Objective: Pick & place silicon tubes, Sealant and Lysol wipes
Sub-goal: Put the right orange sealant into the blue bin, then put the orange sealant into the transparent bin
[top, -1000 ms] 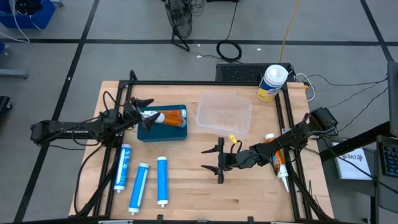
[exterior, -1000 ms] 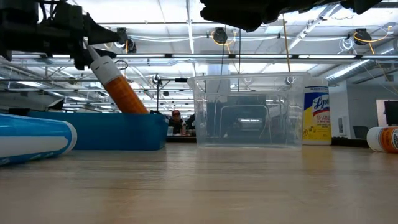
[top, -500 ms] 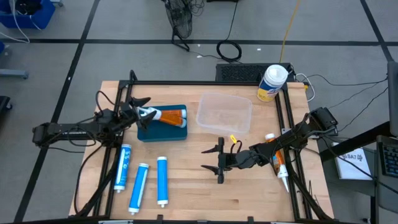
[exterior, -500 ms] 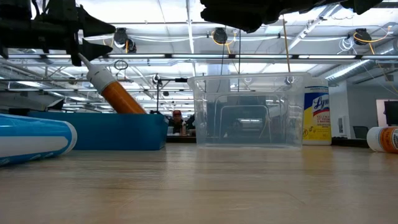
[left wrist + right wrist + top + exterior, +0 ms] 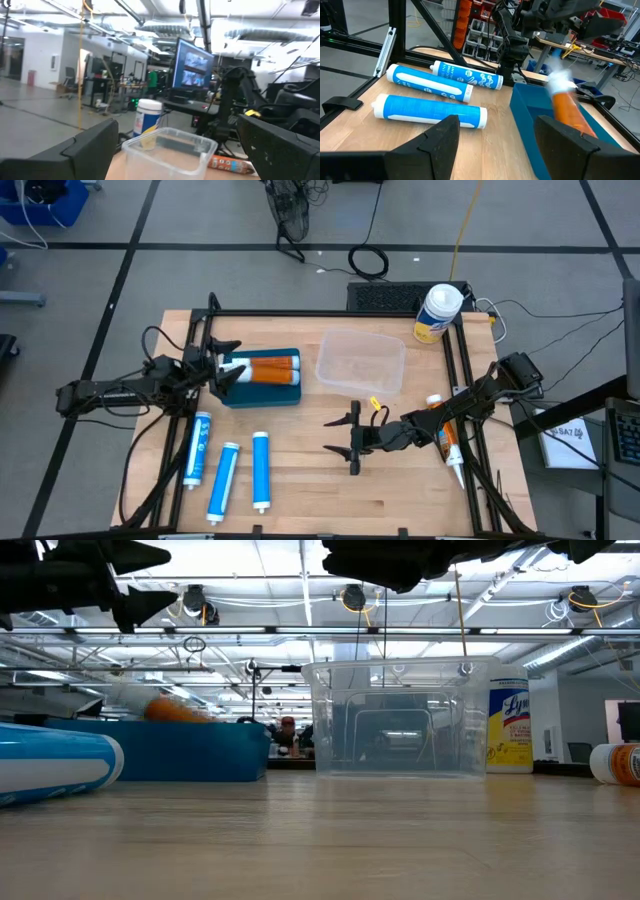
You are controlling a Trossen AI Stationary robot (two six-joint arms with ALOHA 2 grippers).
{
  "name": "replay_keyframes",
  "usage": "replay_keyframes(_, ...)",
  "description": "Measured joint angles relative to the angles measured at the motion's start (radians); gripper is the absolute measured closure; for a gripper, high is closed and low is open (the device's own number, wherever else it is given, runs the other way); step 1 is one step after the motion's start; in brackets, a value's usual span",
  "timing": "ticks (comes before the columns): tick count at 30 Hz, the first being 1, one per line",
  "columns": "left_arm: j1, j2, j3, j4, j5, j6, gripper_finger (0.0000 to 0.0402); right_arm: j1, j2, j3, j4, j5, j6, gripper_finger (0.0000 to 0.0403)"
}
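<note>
My left gripper point(image 5: 231, 363) is open and empty above the left end of the blue bin point(image 5: 262, 390). It shows high up in the low view point(image 5: 160, 576). An orange sealant tube point(image 5: 268, 366) lies inside the bin and is blurred in the low view point(image 5: 165, 710) and the right wrist view point(image 5: 567, 111). My right gripper point(image 5: 330, 436) is open and empty over bare table at the middle. Three blue silicone tubes point(image 5: 224, 478) lie flat at the front left. The yellow Lysol wipes canister point(image 5: 437, 313) stands at the far right corner.
A clear plastic container point(image 5: 360, 363) stands right of the blue bin. Another orange nozzle tube point(image 5: 443, 438) lies by the right frame rail. Black frame rails point(image 5: 465, 390) run along the table's edges. Bare wood lies at the front centre point(image 5: 340, 500).
My left gripper has let go of the orange tube's nozzle end, then risen and drawn back a little toward the table's left edge. The tube, held slanting with its nozzle up a second ago, has dropped down into the blue bin.
</note>
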Motion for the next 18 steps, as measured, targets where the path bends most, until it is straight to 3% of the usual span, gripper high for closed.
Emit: replay_keyframes(18, 0.001, -0.032, 0.0, -0.033, 0.023, -0.001, 0.0004, 0.0, 0.0, 0.0, -0.003, 0.0, 0.0, 0.0165)
